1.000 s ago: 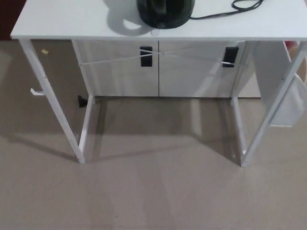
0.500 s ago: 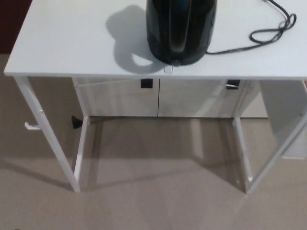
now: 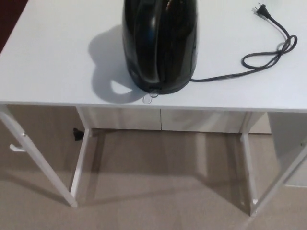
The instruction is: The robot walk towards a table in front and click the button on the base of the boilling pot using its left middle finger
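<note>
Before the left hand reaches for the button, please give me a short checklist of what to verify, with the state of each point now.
1. Kettle stands upright on the white table: ok.
2. Button at the kettle base faces the robot, near the table's front edge: ok.
3. Nothing lies between the button and the table edge: ok.
4. Left hand is in view and ready: not ok, no hand shows.
5. Power cord lies to the right, away from the button: ok.
6. Plug is connected: not ok, it lies loose on the table.
</note>
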